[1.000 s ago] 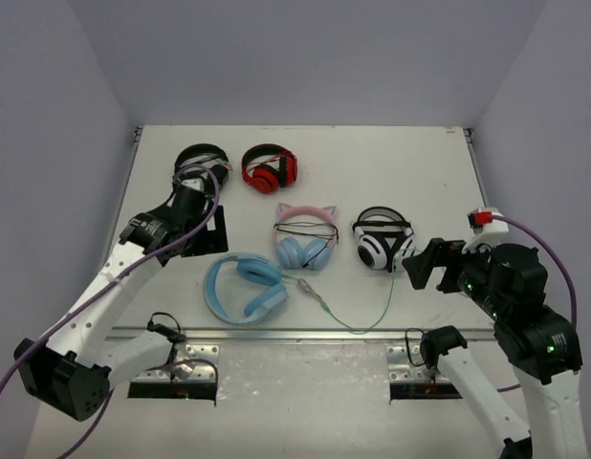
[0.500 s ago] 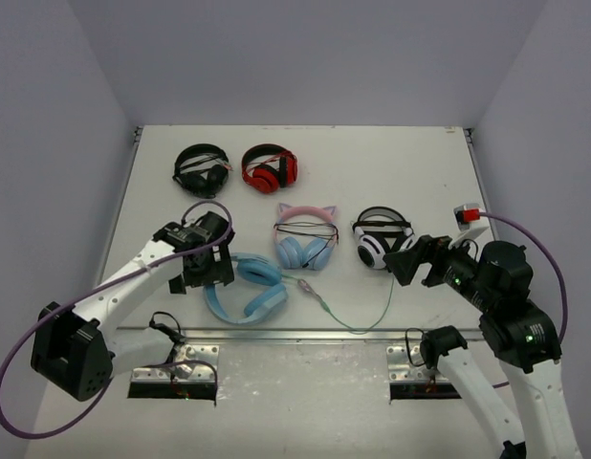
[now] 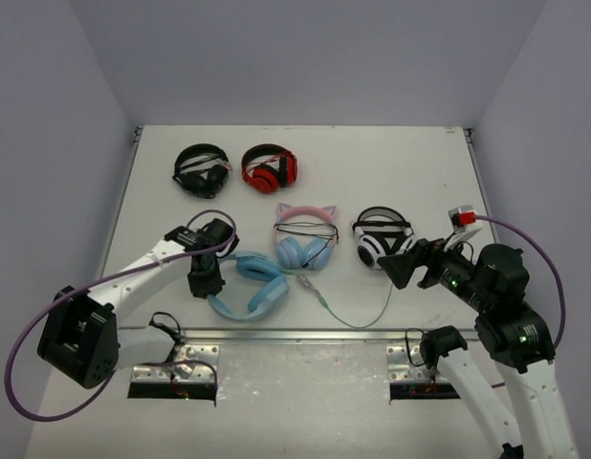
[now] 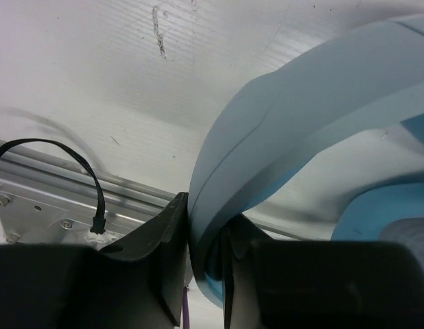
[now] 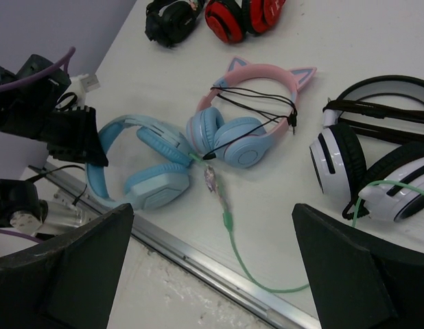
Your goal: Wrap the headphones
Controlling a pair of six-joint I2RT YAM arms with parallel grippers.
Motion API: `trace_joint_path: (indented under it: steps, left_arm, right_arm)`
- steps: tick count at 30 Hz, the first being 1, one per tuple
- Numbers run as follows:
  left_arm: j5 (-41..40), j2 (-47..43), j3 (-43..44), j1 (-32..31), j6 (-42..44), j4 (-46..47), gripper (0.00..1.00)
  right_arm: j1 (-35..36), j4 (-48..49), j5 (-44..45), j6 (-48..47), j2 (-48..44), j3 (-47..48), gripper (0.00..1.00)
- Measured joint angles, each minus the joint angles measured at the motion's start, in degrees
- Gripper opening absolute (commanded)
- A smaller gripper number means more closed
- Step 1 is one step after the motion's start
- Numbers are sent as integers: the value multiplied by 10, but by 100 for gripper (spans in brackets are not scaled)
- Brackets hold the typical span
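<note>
The light-blue headphones [image 3: 250, 287] are laid flat at the near-left of the table [image 3: 372, 163]. Their arch is turned leftward and their ear cups rightward, with the long axis across the table. They are pinched at the band by the left gripper [image 4: 206, 236]. The right gripper [image 5: 212, 233] is held wide open.

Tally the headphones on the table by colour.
Black headphones: 1
Red headphones: 1
Pink-and-blue cat-ear headphones: 1
White-and-black headphones: 1
Light-blue headphones: 1
Total: 5
</note>
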Motion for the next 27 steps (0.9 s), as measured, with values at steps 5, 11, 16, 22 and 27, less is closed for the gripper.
trace_joint_path:
  steps: [5,11,16,22,27]
  left_arm:
    - [-6,-41,0,0,4,-14,1]
    - [-21,-123,12,0,21,-75,0]
    - [7,-185,48,0,42,-109,0]
    - [41,-236,162,0,70,-158,0]
    - [70,-248,291,0,93,-177,0]
  right_arm:
    - [0,9,-5,0,0,-9,99]
    - [0,19,-16,14,0,-19,99]
    - [0,34,-26,29,2,-21,99]
    - [0,150,-122,34,5,-72,99]
    - [0,285,-252,42,60,-116,99]
